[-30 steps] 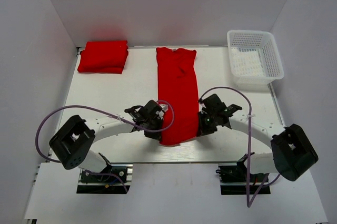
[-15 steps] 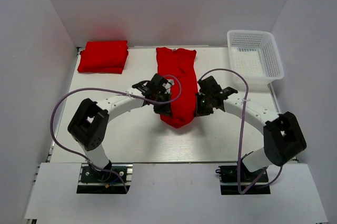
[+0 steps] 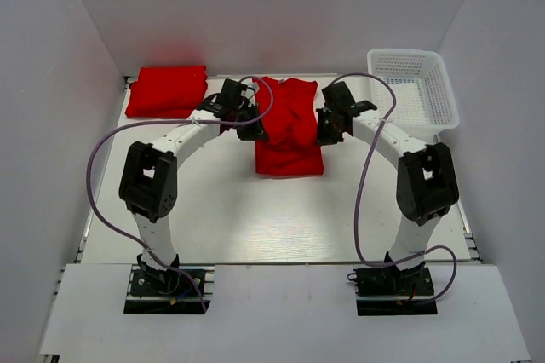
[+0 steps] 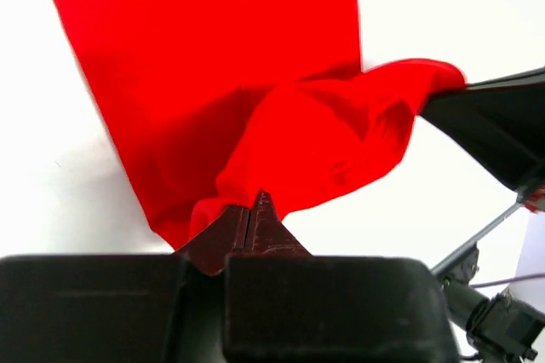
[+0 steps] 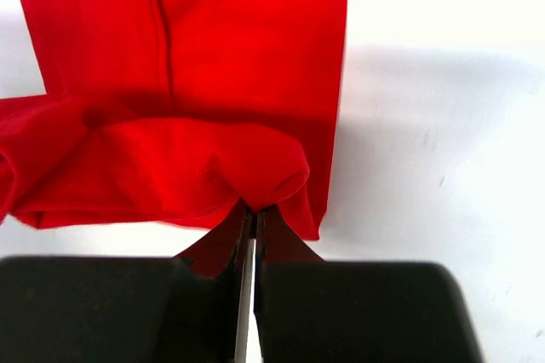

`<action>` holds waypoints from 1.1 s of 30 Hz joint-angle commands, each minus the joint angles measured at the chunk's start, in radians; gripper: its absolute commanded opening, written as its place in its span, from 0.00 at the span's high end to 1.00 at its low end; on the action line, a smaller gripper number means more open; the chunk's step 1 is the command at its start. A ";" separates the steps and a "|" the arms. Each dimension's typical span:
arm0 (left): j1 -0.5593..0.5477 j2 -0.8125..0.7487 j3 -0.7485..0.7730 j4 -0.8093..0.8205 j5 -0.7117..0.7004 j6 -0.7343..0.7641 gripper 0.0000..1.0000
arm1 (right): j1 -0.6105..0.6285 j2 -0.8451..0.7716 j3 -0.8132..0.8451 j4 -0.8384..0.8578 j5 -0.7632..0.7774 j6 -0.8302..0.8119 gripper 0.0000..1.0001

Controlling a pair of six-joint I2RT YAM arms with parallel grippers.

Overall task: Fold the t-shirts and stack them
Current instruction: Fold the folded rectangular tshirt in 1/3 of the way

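Only overhead: folded stack [image 3: 168, 90] (far-left) | left tool [image 4: 253, 206], right tool [image 5: 253, 211] pinch t-shirt [image 3: 289, 158]

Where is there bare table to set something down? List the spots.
Bare: the near half of the table, between the centre t-shirt and the near edge. Crowded: the far edge, where folded stack, left tool, right tool and basket flank that t-shirt.

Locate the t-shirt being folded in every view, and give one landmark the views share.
Top external: t-shirt in the upper middle of the picture.
Left wrist: upper centre, with a bunched fold toward the right.
Right wrist: upper left and centre.
Shared landmark: the white table around it.
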 commanded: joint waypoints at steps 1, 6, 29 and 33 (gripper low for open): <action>0.030 0.044 0.080 0.002 0.032 0.034 1.00 | -0.021 0.055 0.115 -0.032 -0.005 -0.048 1.00; 0.058 0.126 0.169 0.021 0.055 0.059 1.00 | -0.051 0.113 0.191 -0.035 -0.050 -0.077 1.00; 0.125 0.327 0.330 0.089 0.075 0.122 0.97 | -0.102 0.360 0.422 -0.012 -0.133 -0.126 1.00; 0.135 0.336 0.351 0.099 0.061 0.122 0.46 | -0.105 0.376 0.476 0.002 -0.188 -0.148 0.54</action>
